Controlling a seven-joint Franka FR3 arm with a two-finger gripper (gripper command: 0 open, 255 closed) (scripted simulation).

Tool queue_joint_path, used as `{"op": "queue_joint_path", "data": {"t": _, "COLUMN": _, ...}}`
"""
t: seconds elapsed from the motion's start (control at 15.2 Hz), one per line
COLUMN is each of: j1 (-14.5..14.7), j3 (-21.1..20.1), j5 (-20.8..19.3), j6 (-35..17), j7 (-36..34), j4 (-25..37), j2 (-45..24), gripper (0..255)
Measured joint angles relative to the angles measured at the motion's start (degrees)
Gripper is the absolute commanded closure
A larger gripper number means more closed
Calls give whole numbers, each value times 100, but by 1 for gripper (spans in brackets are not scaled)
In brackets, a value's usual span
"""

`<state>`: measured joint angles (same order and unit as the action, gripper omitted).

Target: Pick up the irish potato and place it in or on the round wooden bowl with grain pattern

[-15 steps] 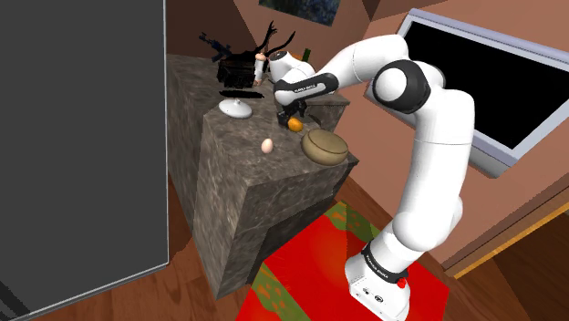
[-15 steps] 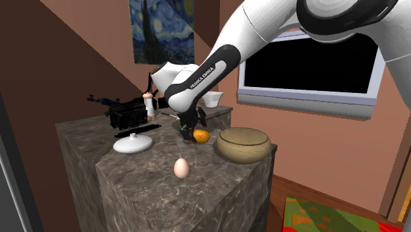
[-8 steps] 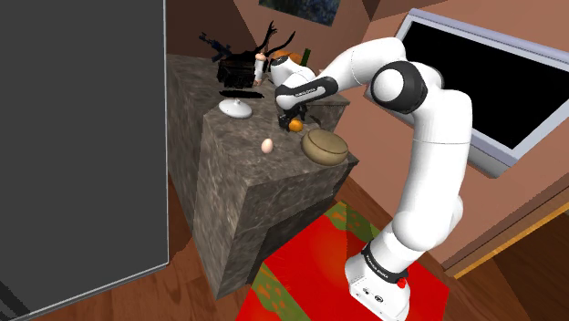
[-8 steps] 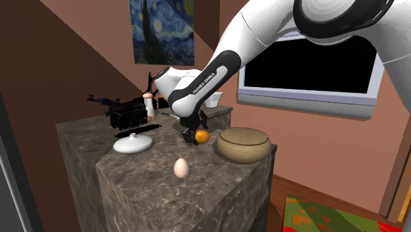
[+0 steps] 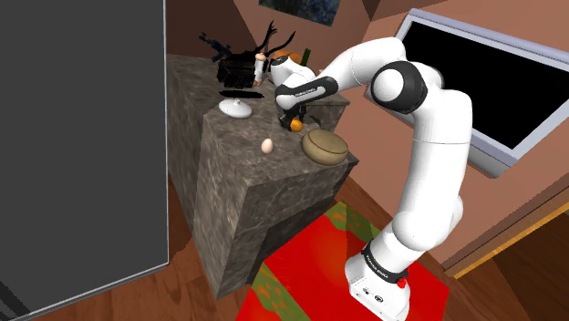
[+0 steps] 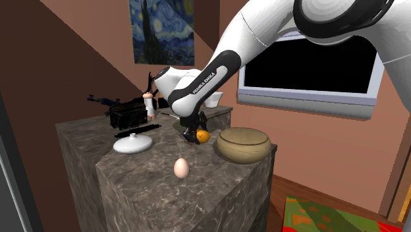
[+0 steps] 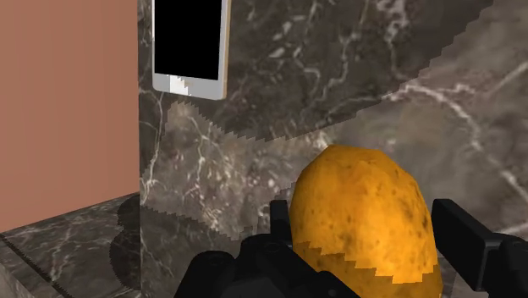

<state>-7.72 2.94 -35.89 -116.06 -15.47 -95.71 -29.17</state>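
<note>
The potato (image 5: 295, 124) (image 6: 203, 136) (image 7: 364, 220) is orange-brown and lies on the dark marble counter (image 5: 246, 169) (image 6: 145, 178). My black gripper (image 5: 293, 119) (image 6: 195, 134) (image 7: 364, 216) reaches down over it. In the wrist view the two fingers (image 7: 281, 222) press against its sides, so the gripper is shut on the potato. The round wooden bowl (image 5: 326, 146) (image 6: 244, 144) stands empty near the counter's corner, a short way from the potato on the second exterior view's right.
A pale egg (image 5: 267, 145) (image 6: 181, 168) lies near the counter's front edge. A white lid-like dish (image 5: 235, 109) (image 6: 132, 144) and a black object (image 5: 239, 66) (image 6: 128, 115) sit further back. A tall grey panel (image 5: 82, 146) stands at the shoulder view's left.
The arm has dropped slightly onto the potato, and the fingers, apart a second ago, have closed in on its sides. Potato, bowl and egg have not moved.
</note>
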Motion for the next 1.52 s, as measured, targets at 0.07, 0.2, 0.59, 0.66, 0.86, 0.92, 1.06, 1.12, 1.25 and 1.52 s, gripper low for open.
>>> {"op": "queue_joint_path", "data": {"t": 0.07, "j1": 0, "j3": 0, "j5": 0, "j6": 2, "j7": 1, "j4": 1, "j2": 0, "gripper": 255}}
{"op": "queue_joint_path", "data": {"t": 0.2, "j1": -1, "j3": 1, "j5": 1, "j6": 4, "j7": 2, "j4": 4, "j2": -2, "gripper": 255}}
{"op": "queue_joint_path", "data": {"t": 0.59, "j1": -4, "j3": -8, "j5": 32, "j6": 120, "j7": 90, "j4": 20, "j2": 121, "gripper": 255}}
{"op": "queue_joint_path", "data": {"t": 0.66, "j1": -3, "j3": -11, "j5": 47, "j6": 176, "j7": 128, "j4": 66, "j2": 141, "gripper": 255}}
{"op": "queue_joint_path", "data": {"t": 0.86, "j1": 10, "j3": -26, "j5": 83, "j6": 332, "j7": 213, "j4": 109, "j2": 271, "gripper": 255}}
{"op": "queue_joint_path", "data": {"t": 0.92, "j1": 4, "j3": -26, "j5": 95, "j6": 379, "j7": 257, "j4": 138, "j2": 303, "gripper": 255}}
{"op": "queue_joint_path", "data": {"t": 1.06, "j1": 8, "j3": -32, "j5": 121, "j6": 490, "j7": 327, "j4": 212, "j2": 357, "gripper": 255}}
{"op": "queue_joint_path", "data": {"t": 1.12, "j1": 11, "j3": -35, "j5": 131, "j6": 534, "j7": 351, "j4": 239, "j2": 379, "gripper": 255}}
{"op": "queue_joint_path", "data": {"t": 1.25, "j1": 17, "j3": -41, "j5": 157, "j6": 649, "j7": 421, "j4": 337, "j2": 413, "gripper": 255}}
{"op": "queue_joint_path", "data": {"t": 1.52, "j1": 24, "j3": -50, "j5": 196, "j6": 859, "j7": 552, "j4": 469, "j2": 525, "gripper": 255}}
